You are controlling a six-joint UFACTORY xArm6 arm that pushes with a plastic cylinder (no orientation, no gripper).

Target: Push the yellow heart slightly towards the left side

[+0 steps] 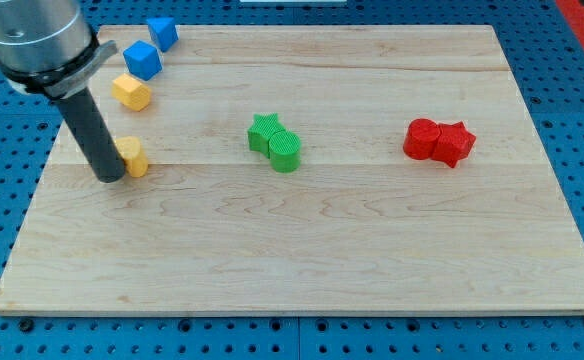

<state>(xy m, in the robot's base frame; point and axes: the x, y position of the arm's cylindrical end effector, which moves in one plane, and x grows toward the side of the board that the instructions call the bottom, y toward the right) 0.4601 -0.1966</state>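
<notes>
A yellow block (133, 156), which may be the yellow heart, lies near the board's left edge, its left part hidden behind my rod. My tip (110, 179) rests on the board right against this block's left side. A second yellow block (131, 92), roughly hexagonal, lies above it, apart from the rod.
Two blue blocks (142, 61) (162, 32) lie at the view's top left. A green star (264, 130) touches another green block (286, 151) mid-board. Two red blocks (423, 139) (455, 143) touch at the right. The wooden board's left edge (34, 190) is close to my tip.
</notes>
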